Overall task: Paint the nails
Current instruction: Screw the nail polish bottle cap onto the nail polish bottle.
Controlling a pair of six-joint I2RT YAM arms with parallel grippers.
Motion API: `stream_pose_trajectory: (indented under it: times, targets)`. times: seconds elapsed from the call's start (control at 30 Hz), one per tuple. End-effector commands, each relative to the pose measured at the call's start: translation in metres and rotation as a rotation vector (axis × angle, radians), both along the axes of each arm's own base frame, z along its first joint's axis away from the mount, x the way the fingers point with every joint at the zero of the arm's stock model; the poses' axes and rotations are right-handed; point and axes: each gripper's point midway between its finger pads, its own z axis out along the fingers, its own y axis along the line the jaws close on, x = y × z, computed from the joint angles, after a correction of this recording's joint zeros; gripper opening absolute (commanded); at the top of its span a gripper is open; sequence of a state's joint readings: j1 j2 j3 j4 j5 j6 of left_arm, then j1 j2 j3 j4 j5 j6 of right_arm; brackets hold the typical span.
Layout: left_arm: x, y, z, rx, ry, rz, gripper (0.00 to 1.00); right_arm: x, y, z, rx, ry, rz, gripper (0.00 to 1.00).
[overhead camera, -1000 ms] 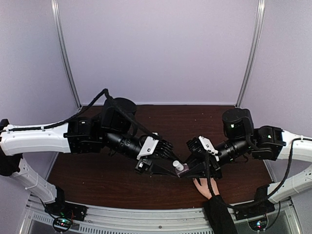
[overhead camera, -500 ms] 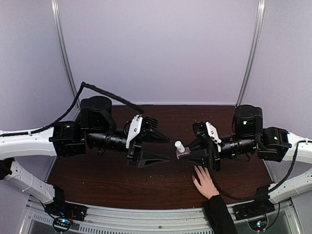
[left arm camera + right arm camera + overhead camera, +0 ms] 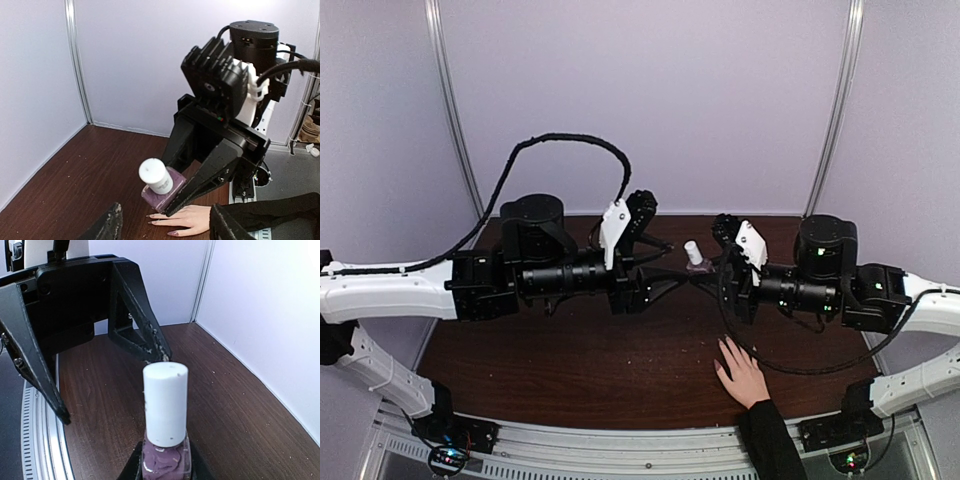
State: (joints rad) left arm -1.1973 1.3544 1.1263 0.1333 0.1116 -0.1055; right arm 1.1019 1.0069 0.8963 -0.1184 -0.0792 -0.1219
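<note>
A light-skinned hand [image 3: 742, 372] with a black sleeve lies flat on the dark wooden table, fingers spread. Its nails [image 3: 173, 233] show as small mauve tips in the left wrist view. My right gripper [image 3: 705, 268] is shut on a small bottle of purple polish [image 3: 166, 461] with a white cap [image 3: 165, 402], and holds it in the air, tilted, behind the hand. The bottle also shows in the left wrist view [image 3: 162, 194]. My left gripper [image 3: 675, 262] is open and empty. It faces the bottle's cap from the left, a little apart.
The wooden table [image 3: 570, 365] is walled by pale panels at the back and sides. A metal rail [image 3: 620, 445] runs along the near edge. A black cable [image 3: 565, 140] loops above the left arm.
Both arms have risen and moved toward the back wall. The bottle went with the right gripper, up and away from the hand. The left gripper let go of the cap and is now closing.
</note>
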Motion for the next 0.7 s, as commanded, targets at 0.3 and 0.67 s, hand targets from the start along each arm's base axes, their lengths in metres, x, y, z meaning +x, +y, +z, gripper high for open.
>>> stream_pose_trajectory:
  times: [0.3, 0.67]
  targets:
    - [0.024, -0.018, 0.039, -0.18, 0.094, 0.086, 0.55, 0.013, -0.004, 0.007, 0.034, -0.009, -0.079, 0.0]
    - [0.019, -0.029, 0.041, -0.197, 0.11, 0.033, 0.39, 0.013, -0.004, 0.007, 0.032, -0.012, -0.079, 0.0]
